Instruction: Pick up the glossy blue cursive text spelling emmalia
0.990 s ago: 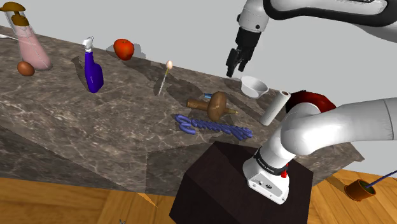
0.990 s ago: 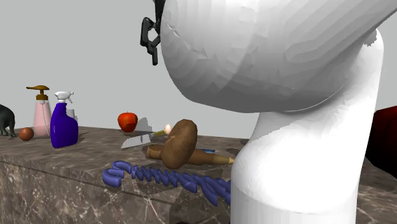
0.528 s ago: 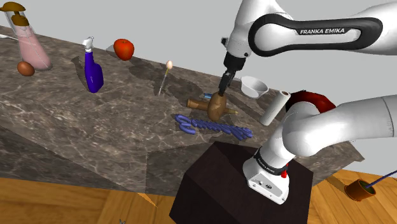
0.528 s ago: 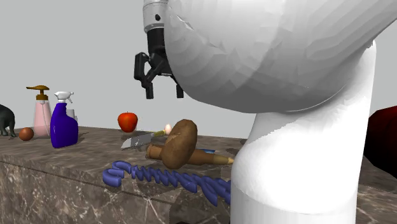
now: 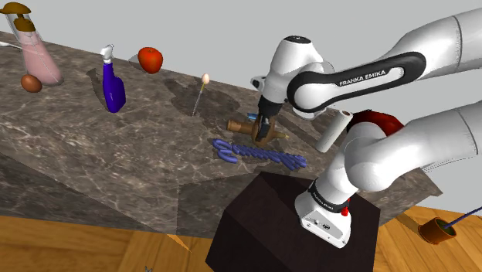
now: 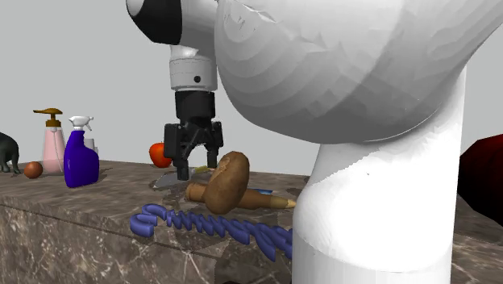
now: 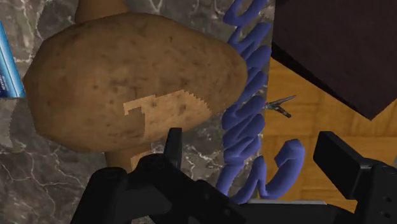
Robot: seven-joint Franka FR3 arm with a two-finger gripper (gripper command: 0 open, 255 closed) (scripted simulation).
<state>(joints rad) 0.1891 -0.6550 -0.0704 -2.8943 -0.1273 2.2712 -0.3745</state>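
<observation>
The all-black two-finger pincer hangs released and empty just beside the brown speckled potato. The glossy blue cursive text lies flat on the dark marbled surface, centre of the shoulder view, just below that object. The pincer should descend straddling the lettering's narrow width, clear of the brown potato

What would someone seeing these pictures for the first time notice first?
Probably the white arm, looming large across the second exterior view's right. Next comes the open black tool, hanging just above the big brown potato on the marble counter. The glossy blue cursive text lies beside the potato, near the counter's front edge.
</observation>
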